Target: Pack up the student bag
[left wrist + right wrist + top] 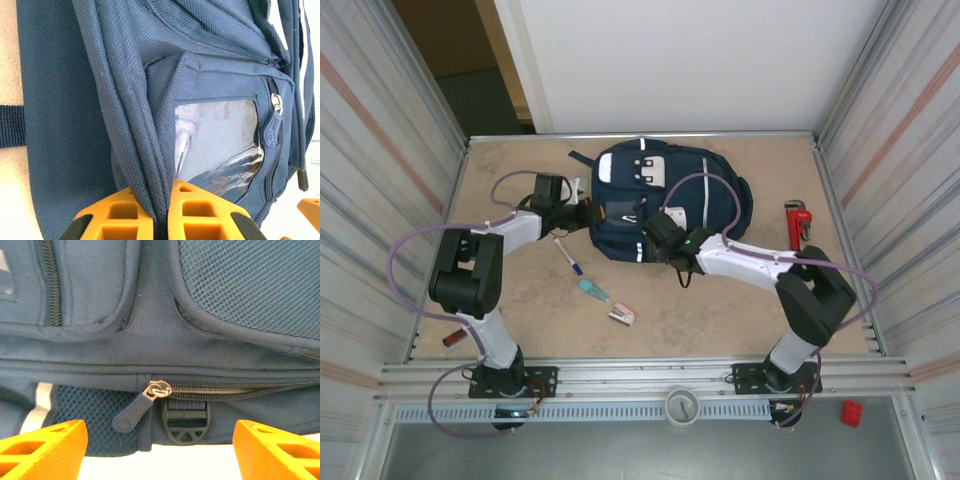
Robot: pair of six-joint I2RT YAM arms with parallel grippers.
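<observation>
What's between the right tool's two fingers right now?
In the right wrist view, the open right tool frames a zipper pull and a black buckle on the bag; its fingers touch neither.

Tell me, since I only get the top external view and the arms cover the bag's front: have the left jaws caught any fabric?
Observer: Yes, the left jaws are shut on a fold of the student bag, beside its clear window pocket.
Operator: And the right jaws?
Observer: Open, standing either side of a zipper pull, closed on nothing.
Operator: Is that zipper shut?
Observer: Its teeth look parted rightward from the pull; a dark buckle sits just below.
</observation>
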